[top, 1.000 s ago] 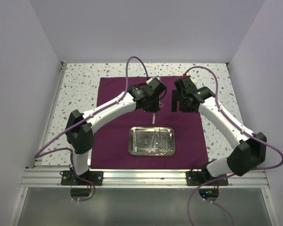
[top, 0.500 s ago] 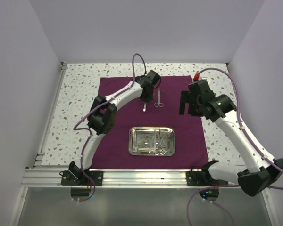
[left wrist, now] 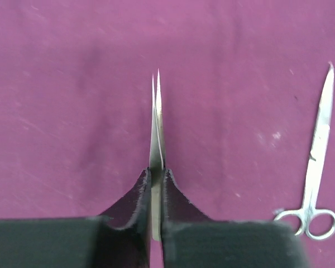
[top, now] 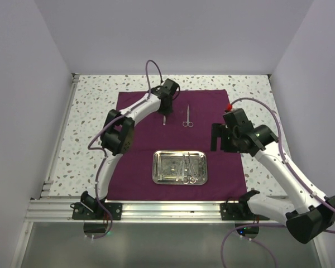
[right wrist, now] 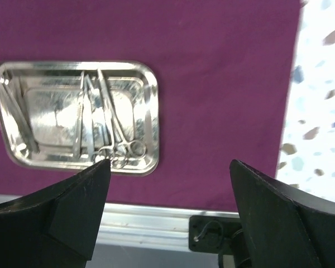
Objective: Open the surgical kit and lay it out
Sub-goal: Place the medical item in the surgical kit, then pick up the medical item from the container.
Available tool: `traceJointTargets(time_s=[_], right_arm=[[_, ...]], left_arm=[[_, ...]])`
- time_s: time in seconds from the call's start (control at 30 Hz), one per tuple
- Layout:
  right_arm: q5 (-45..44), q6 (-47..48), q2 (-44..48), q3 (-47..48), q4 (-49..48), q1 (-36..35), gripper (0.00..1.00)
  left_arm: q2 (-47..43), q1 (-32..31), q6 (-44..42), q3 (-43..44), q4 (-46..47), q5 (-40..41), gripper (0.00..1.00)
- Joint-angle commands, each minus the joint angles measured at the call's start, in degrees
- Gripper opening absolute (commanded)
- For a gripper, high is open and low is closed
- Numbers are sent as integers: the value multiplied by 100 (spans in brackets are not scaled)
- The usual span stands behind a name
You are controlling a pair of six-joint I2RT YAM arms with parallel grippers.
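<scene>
Scissors (top: 187,116) on purple cloth (top: 139,173)

Pale lilac walls (top: 156,33) are enclosing the speckled counter (top: 95,111) on 3 sides; an aluminium rail (top: 173,209) is running along its near edge.

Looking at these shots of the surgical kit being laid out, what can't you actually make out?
- Left wrist view: the rear end of the tweezers is hidden between the fingers of the left gripper.
- Top and left wrist views: whether their tips touch the cloth; too small, no side angle.
- Right wrist view: how many instruments lie in the tray; they overlap under glare.
</scene>
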State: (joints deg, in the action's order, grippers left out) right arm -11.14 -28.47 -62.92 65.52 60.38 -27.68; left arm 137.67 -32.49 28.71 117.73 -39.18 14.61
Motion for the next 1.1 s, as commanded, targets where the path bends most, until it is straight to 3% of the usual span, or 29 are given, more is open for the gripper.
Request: traceJointTargets(time_s=[0.0,0.1,0.13,0.23,0.6,0.9,1.07], right_arm=[[838,-124,253,-407,-526,-18,91],[999,-308,245,-847,-834,-245,88],[965,-352,219,-1013,-904,-333,87],[833,-554,-53,-1251,-1229,-676,82],[727,-888,-1820,-1366,-2583,-1362,68],[587,-845,-2919,-1050,-2979,-1477,56],[262,-844,-3218,-883,-2901,-1494,42]], left_arm=[[-109,111,-76,-75,209,139,11],[-152,111,-85,-215,209,103,48],[-196,111,-85,-268,209,103,64],[-520,111,-50,-610,183,156,76],[-2805,111,170,-2982,218,156,74],[-3852,111,135,-3731,59,191,70],[-4098,111,65,-3793,-125,288,69]])
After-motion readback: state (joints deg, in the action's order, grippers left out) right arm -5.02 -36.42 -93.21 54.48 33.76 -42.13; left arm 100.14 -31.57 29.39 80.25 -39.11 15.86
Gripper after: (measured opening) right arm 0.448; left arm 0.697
